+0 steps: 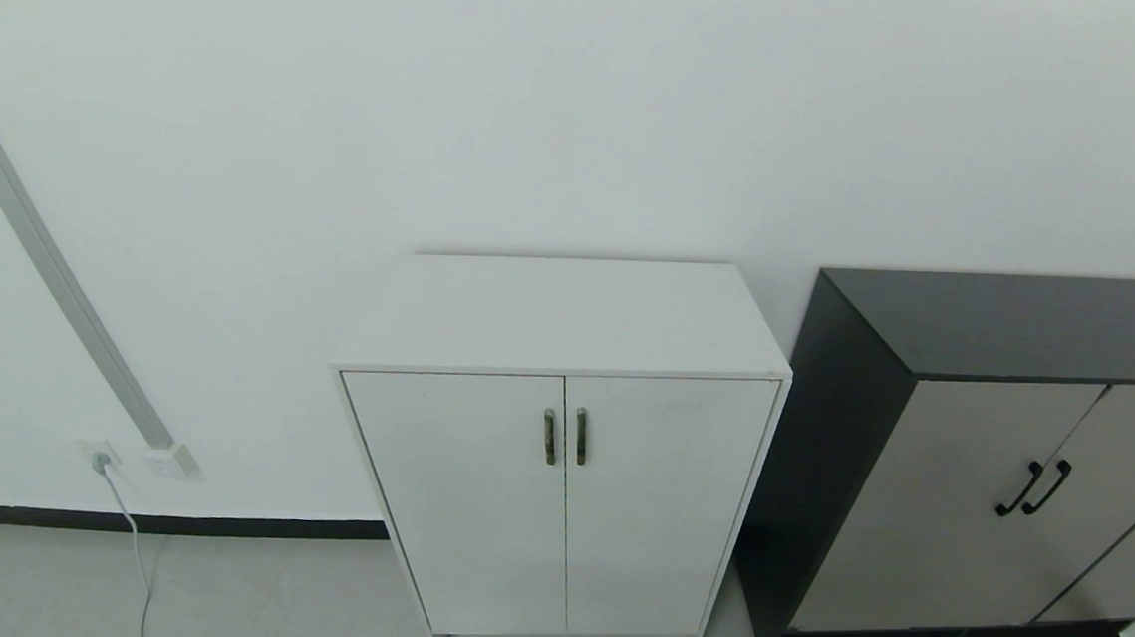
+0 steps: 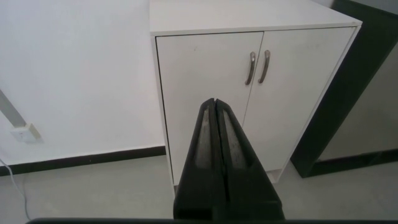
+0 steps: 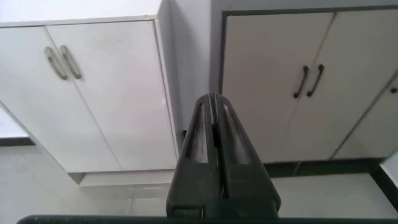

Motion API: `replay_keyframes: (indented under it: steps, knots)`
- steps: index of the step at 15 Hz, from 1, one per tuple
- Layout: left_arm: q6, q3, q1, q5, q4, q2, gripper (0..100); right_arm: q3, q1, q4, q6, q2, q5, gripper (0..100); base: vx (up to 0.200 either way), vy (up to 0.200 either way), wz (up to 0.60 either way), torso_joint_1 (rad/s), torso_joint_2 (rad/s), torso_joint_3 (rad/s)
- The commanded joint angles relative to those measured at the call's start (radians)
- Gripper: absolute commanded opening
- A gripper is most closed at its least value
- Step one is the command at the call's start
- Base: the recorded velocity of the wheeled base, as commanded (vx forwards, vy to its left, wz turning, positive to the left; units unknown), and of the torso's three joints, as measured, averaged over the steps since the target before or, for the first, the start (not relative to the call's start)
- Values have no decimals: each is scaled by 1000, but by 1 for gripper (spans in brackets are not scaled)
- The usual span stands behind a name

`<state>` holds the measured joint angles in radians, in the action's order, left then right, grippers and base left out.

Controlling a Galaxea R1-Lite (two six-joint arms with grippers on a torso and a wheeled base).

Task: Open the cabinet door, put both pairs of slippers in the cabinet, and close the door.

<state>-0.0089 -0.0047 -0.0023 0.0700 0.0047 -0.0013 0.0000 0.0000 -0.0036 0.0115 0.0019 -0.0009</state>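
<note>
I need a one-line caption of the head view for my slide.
White two-door cabinet, doors shut, stands against the wall beside a black cabinet with grey doors.

**Two cabinets along the wall**

The cabinet (image 1: 567,319) stands on the floor (image 1: 288,599), back against the wall (image 1: 542,107); its two handles (image 1: 549,436) sit side by side at the seam of the doors (image 1: 465,491); a second cabinet (image 1: 967,466) stands just beside it on the right; on the left, low on the wall, a socket (image 1: 101,459), its cable (image 1: 131,520) hanging to the floor.
</note>
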Motion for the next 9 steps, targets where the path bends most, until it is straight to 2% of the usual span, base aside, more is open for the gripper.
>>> replay_keyframes:
  steps: [1,2,9]
  knots:
    - [0,0,-1,-1,0,1,0,0,0,-3,21,0,-19,0,0,0,0,0,0,0]
    - [1,0,1,-1,0,1,0,0,0,-6,58,0,-21,0,0,0,0,0,0,0]
    - [3,2,1,-1,0,1,0,0,0,-6,50,0,-19,0,0,0,0,0,0,0]
